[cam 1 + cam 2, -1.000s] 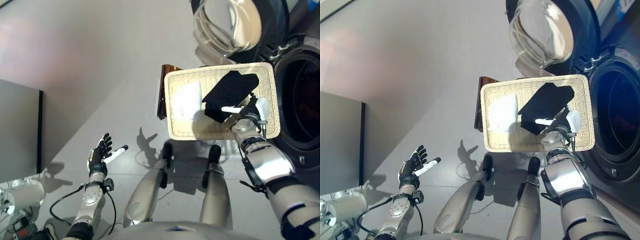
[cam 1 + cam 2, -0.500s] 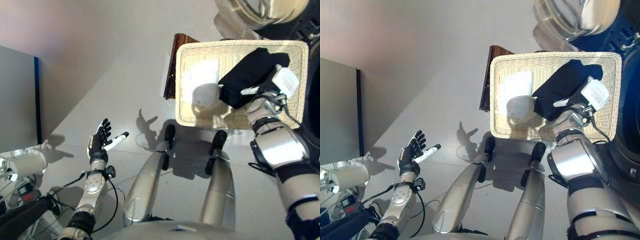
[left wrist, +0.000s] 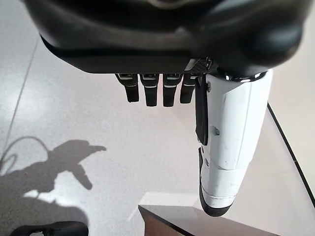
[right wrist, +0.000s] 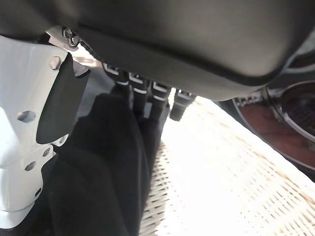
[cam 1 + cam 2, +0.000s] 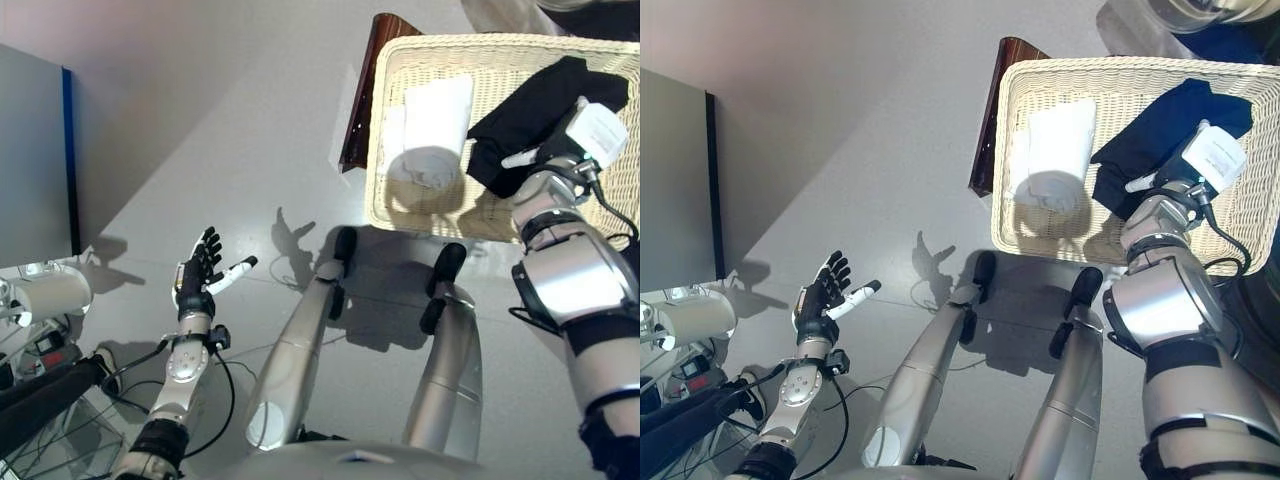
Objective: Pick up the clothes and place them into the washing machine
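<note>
A shallow wicker basket (image 5: 392,205) rests on a low dark brown box (image 5: 360,105). In it lie a black garment (image 5: 535,105) and, to its left, a white garment (image 5: 435,125). My right hand (image 5: 545,160) reaches into the basket. In the right wrist view its fingers (image 4: 142,96) lie fairly straight on the black garment (image 4: 103,172), and the white-covered thumb (image 4: 22,147) stands out beside the cloth. My left hand (image 5: 197,283) is open and empty over the floor at the lower left, and it also shows in the left wrist view (image 3: 157,91).
The washing machine's glass door (image 5: 1160,12) shows at the top right, beyond the basket. A grey cabinet (image 5: 35,160) stands at the left. Grey floor (image 5: 230,130) lies between the cabinet and the basket.
The whole picture has shifted, so the camera moved. My right hand stays on the black garment in the basket. My left hand has kept its open pose.
</note>
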Controlling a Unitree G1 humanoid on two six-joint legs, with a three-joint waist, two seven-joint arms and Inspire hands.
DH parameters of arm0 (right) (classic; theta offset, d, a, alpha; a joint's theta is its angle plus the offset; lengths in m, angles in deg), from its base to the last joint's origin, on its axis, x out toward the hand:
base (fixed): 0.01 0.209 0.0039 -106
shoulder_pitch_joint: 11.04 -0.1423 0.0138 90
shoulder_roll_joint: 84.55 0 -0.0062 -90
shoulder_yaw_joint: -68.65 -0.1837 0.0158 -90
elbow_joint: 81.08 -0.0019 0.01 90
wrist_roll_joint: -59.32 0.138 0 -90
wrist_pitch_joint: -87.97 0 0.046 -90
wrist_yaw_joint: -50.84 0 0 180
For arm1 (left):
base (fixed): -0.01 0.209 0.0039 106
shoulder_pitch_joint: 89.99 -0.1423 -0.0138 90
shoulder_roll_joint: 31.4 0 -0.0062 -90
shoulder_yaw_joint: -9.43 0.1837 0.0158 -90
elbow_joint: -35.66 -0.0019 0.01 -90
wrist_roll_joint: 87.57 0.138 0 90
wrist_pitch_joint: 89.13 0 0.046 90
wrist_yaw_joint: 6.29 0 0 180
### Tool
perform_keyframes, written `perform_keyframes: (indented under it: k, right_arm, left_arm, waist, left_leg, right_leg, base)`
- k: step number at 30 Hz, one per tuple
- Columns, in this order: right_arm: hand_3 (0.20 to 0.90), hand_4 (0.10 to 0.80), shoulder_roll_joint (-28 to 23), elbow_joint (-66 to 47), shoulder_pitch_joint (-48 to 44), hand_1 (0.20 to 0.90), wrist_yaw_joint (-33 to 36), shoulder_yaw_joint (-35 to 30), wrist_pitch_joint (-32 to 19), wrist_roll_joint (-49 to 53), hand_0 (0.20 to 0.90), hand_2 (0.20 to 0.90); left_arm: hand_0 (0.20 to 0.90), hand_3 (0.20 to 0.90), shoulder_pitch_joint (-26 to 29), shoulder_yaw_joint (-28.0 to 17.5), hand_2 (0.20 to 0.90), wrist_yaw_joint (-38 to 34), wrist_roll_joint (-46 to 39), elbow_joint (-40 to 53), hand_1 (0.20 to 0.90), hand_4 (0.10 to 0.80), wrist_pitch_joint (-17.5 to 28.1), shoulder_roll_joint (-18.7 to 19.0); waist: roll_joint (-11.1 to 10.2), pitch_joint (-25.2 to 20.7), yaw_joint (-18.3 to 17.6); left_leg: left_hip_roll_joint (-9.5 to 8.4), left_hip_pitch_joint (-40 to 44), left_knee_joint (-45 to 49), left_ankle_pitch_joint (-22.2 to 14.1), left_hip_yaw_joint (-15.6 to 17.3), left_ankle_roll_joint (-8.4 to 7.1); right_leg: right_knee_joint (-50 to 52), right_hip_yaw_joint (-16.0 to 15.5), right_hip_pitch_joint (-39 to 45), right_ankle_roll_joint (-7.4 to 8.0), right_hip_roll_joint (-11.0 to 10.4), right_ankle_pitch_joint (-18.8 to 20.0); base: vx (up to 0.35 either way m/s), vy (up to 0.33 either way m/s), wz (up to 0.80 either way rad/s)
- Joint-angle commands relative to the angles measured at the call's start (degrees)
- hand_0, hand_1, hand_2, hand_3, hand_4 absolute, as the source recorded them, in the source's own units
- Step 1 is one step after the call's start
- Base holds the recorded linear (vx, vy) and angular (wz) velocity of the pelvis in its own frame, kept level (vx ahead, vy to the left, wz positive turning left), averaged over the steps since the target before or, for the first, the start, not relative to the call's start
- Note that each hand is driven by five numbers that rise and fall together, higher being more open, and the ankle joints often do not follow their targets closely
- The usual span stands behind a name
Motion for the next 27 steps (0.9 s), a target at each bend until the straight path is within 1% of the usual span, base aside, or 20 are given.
perform_keyframes:
  k: [1, 5, 8, 9, 10, 11, 19, 27]
  right_arm:
    - [0.9, 0.8, -3.2, -1.6, -4.9, 0.9, 0.1, 6.1, -0.9, -2.3, 0.9, 0.9]
    - [0.9, 0.8, -2.7, -1.1, -5.8, 0.9, 0.0, 6.3, -0.8, -2.4, 0.9, 0.9]
    - [0.9, 0.8, -2.8, -1.0, -6.7, 0.9, 0.1, 6.8, -0.9, -2.5, 0.9, 0.9]
    - [0.513, 0.524, -2.6, -0.9, -7.1, 0.513, 0.3, 6.9, -0.8, -2.4, 0.513, 0.513]
    - [0.324, 0.388, -2.6, -0.9, -7.1, 0.324, 0.3, 6.9, -0.8, -2.4, 0.324, 0.324]
    - [0.2, 0.3, -2.5, -0.8, -7.2, 0.2, 0.4, 7.0, -0.9, -2.3, 0.2, 0.2]
    - [0.2, 0.3, -0.4, -1.1, -6.8, 0.2, 0.7, 7.2, -1.2, -2.1, 0.2, 0.2]
    - [0.2, 0.3, 1.5, -1.1, -5.9, 0.2, 1.2, 6.1, -2.1, -0.3, 0.2, 0.2]
  left_arm:
    - [0.9, 0.9, -1.1, -3.6, 0.9, -1.9, -0.3, 4.3, 0.9, 0.8, 4.2, 4.1]
    - [0.9, 0.9, -1.2, -4.0, 0.9, -2.3, 0.0, 4.7, 0.9, 0.8, 4.3, 4.4]
    - [0.9, 0.9, -1.2, -4.2, 0.9, -2.6, 0.2, 5.2, 0.9, 0.8, 4.3, 4.4]
    - [0.9, 0.9, -1.2, -4.3, 0.9, -2.7, 0.3, 5.3, 0.9, 0.8, 4.3, 4.4]
    - [0.9, 0.9, -1.2, -4.3, 0.9, -2.7, 0.3, 5.3, 0.9, 0.8, 4.3, 4.4]
    - [0.9, 0.9, -1.3, -4.5, 0.9, -2.8, 0.4, 5.0, 0.9, 0.8, 4.3, 4.5]
    - [0.9, 0.9, -1.8, -4.8, 0.9, -2.7, 0.6, 4.6, 0.9, 0.8, 4.4, 4.9]
    - [0.9, 0.9, -1.8, -5.0, 0.9, -2.8, 0.6, 3.4, 0.9, 0.8, 4.6, 5.1]
  waist:
    - [2.5, 1.0, 1.3]
    - [2.5, 1.4, 1.4]
    - [2.7, 2.6, 1.5]
    - [2.7, 2.7, 1.5]
    - [2.8, 2.8, 1.4]
    - [2.9, 2.9, 1.3]
    - [2.3, 2.7, 1.0]
    - [1.8, 2.5, 0.7]
  left_leg:
    - [-1.85, -3.7, -0.2, -1.5, 2.3, -1.24]
    - [-2.12, -4.7, 0.1, -1.5, 1.9, -1.14]
    - [-2.49, -6.3, 1.7, -1.7, 1.6, -0.76]
    - [-2.59, -6.5, 2.0, -1.8, 1.5, -0.74]
    - [-2.6, -6.5, 2.0, -1.8, 1.5, -0.74]
    - [-2.69, -6.8, 2.1, -1.8, 1.5, -0.82]
    - [-2.7, -7.1, 2.6, -2.2, 1.6, -0.67]
    - [-2.63, -7.1, 3.2, -2.5, 2.0, -0.61]
  right_leg:
    - [2.8, -0.6, 0.7, -3.23, 2.3, -5.4]
    - [3.4, -0.6, -0.2, -3.36, 2.4, -5.6]
    - [4.8, -0.3, -1.5, -3.45, 2.4, -6.0]
    - [5.3, -0.4, -1.8, -3.5, 2.3, -6.2]
    - [5.4, -0.4, -1.8, -3.5, 2.2, -6.2]
    - [5.8, -0.5, -2.1, -3.54, 2.2, -6.3]
    - [6.2, -0.2, -2.7, -3.8, 2.2, -6.6]
    - [6.3, 0.1, -2.6, -3.85, 2.4, -6.6]
  base:
    - [0.0, 0.0, 0.0]
    - [0.0, 0.0, 0.0]
    - [-0.028, -0.014, 0.0]
    - [0.0, 0.0, 0.0]
    - [0.0, 0.0, 0.0]
    - [0.0, 0.0, 0.0]
    - [-0.002, 0.005, -0.01]
    - [-0.002, 0.004, -0.01]
